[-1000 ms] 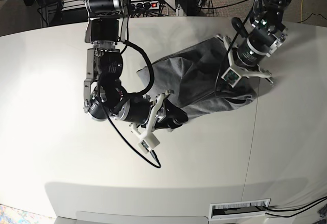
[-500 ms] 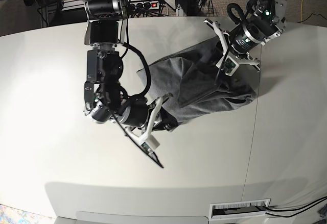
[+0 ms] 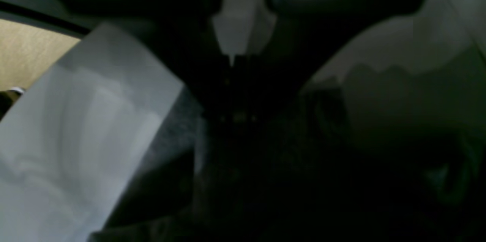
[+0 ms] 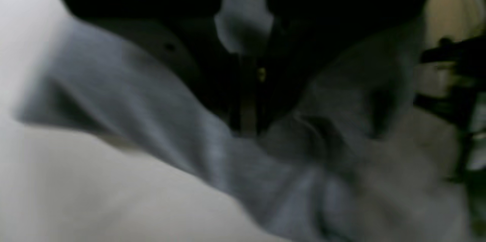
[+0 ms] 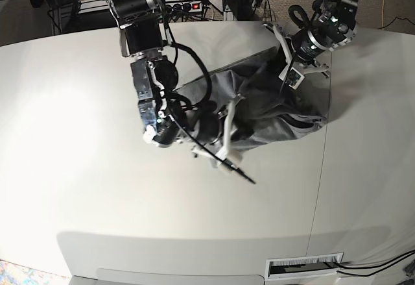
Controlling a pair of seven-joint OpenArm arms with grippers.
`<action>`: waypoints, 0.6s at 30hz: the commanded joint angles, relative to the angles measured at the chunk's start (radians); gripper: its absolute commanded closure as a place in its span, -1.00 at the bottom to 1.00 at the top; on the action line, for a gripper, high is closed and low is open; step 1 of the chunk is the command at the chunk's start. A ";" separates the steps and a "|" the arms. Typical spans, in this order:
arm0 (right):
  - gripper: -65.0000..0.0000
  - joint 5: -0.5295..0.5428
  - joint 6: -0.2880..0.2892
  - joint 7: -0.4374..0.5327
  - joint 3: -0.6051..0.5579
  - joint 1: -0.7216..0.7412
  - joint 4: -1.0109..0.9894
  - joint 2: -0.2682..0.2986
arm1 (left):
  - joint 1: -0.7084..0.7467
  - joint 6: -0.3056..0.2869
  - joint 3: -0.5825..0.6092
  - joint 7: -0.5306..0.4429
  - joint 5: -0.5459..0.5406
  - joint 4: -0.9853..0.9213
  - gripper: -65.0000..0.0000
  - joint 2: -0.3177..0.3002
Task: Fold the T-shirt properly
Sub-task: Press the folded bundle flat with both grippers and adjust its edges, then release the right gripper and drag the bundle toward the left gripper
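The grey T-shirt (image 5: 275,113) lies bunched on the white table (image 5: 78,168), right of centre. My right gripper (image 5: 235,129) comes in from the left at the shirt's near-left edge. In the right wrist view it (image 4: 246,126) is shut on a fold of the T-shirt (image 4: 182,135). My left gripper (image 5: 281,76) is at the shirt's far edge, shut on the cloth and holding it raised. The left wrist view is dark and blurred, with the gripper (image 3: 232,82) buried in dark fabric (image 3: 174,132).
A power strip and tangled cables (image 5: 188,4) lie behind the table's far edge. A seam in the tabletop (image 5: 322,168) runs front to back under the shirt's right end. A slotted vent (image 5: 305,267) sits at the front edge.
My right gripper has swung right onto the shirt's near-left edge and closed on it. The left gripper has moved toward the back of the table, but the shirt's far edge has stayed about where it was.
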 commanded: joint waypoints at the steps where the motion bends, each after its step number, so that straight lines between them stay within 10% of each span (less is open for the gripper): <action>1: 1.00 0.052 0.002 0.022 -0.024 0.022 0.016 -0.008 | -0.003 -0.002 -0.003 -0.007 0.019 0.010 1.00 -0.006; 12: 1.00 0.367 0.002 -0.192 -0.129 0.019 0.016 -0.007 | -0.002 0.051 -0.003 -0.012 0.251 0.011 1.00 -0.006; 18: 1.00 0.367 0.002 -0.112 -0.037 0.020 0.016 -0.008 | -0.001 0.073 -0.003 0.092 0.388 0.080 1.00 -0.006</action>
